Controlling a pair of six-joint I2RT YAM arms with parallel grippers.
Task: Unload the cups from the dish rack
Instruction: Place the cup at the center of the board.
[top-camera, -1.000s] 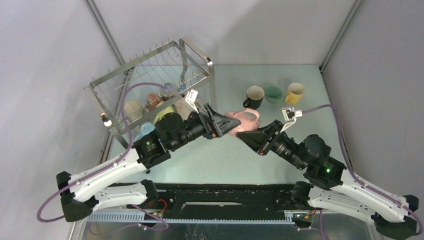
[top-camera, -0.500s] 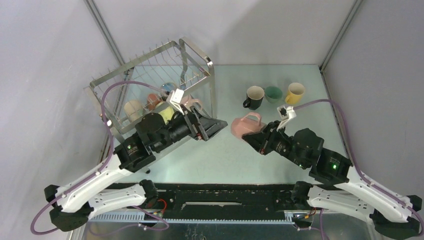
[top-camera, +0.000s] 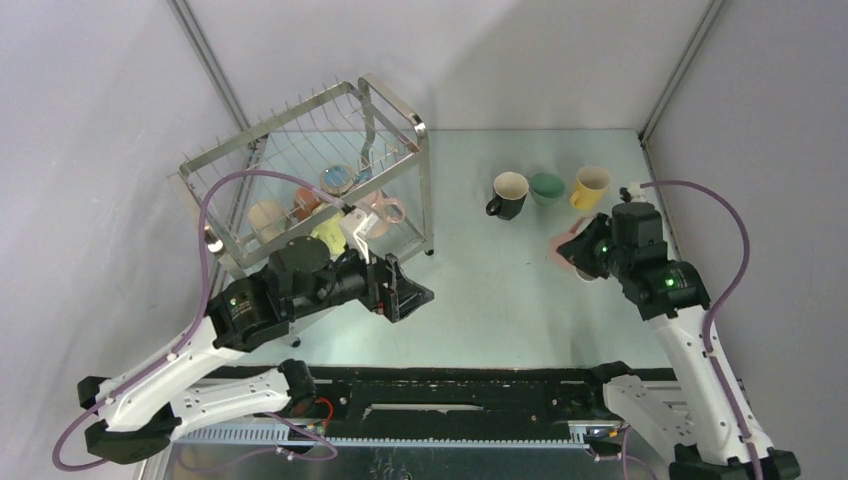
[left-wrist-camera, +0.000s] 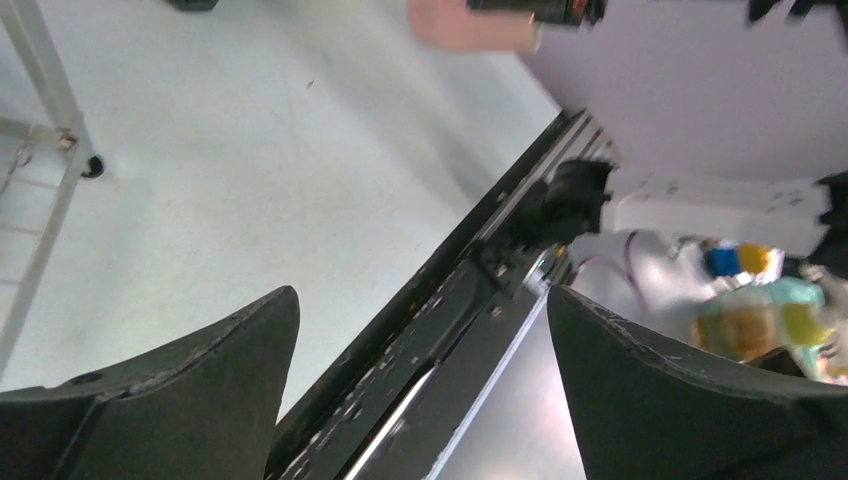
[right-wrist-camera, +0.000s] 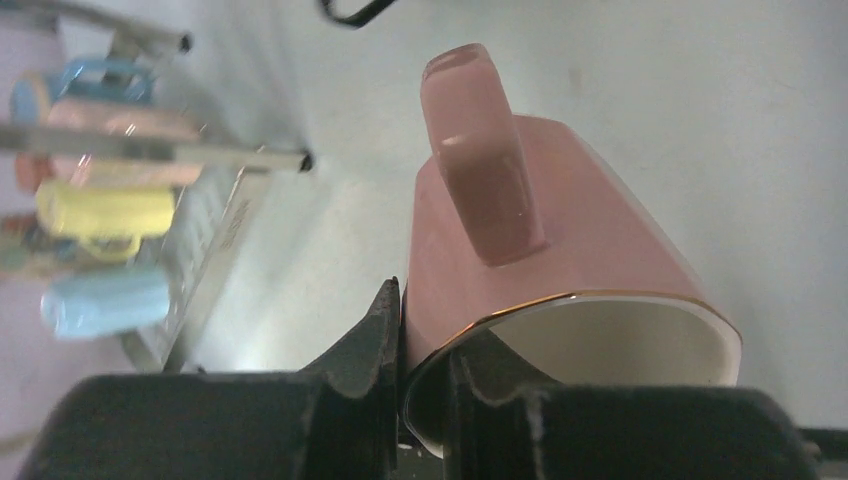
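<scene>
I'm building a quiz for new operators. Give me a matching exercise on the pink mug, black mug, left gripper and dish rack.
1 pink mug
2 black mug
3 left gripper
4 dish rack

a open, empty
b holds several mugs
c upright on the table
d rim pinched by the right gripper

Pairs: 1-d, 2-c, 3-a, 4-b

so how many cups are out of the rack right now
4. The black cup, green cup and yellow cup stand in a row on the table; the pink cup is in the right gripper. More sit in the dish rack, some maybe hidden.
</scene>
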